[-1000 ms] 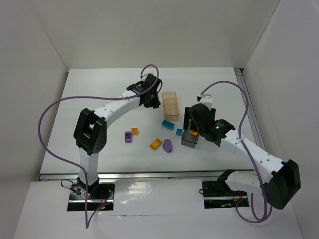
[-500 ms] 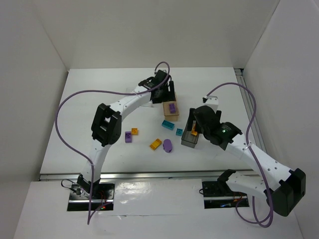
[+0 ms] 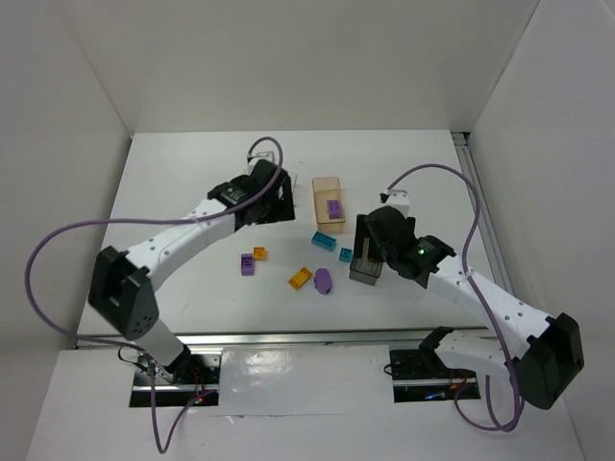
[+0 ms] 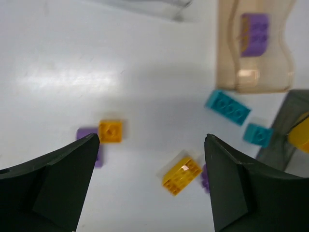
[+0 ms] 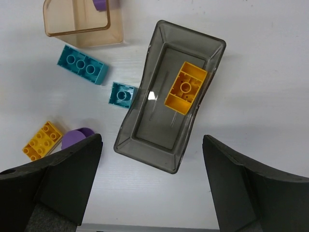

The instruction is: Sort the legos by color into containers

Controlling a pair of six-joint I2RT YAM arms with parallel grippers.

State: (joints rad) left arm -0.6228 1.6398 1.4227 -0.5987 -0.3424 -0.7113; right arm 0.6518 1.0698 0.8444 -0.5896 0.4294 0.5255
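Note:
My left gripper (image 3: pixel 277 204) (image 4: pixel 150 140) hangs open and empty over the table, left of the orange-tan bin (image 3: pixel 330 188) (image 4: pixel 251 79), where a purple brick (image 3: pixel 334 206) (image 4: pixel 254 34) lies. Below it sit a small orange brick (image 4: pixel 110 131) against a purple one (image 4: pixel 89 145), and a yellow-orange brick (image 4: pixel 182 175) (image 3: pixel 301 279). My right gripper (image 3: pixel 368 245) (image 5: pixel 152 140) is open above the dark grey bin (image 3: pixel 366 274) (image 5: pixel 145 150), which holds an orange brick (image 5: pixel 186 88). A long teal brick (image 3: pixel 324 240) (image 5: pixel 81 64), a small teal brick (image 3: pixel 346 254) (image 5: pixel 122 94) and the purple oval piece (image 3: pixel 324 280) (image 5: pixel 77 137) lie loose.
The edge of a colourless clear bin (image 4: pixel 159 7) shows at the top of the left wrist view. White walls close the table on the left, back and right. Purple cables loop above both arms.
My left gripper has opened, leaving the purple brick in the orange-tan bin, and has drawn back to the left. The right arm has barely shifted above the dark bin.

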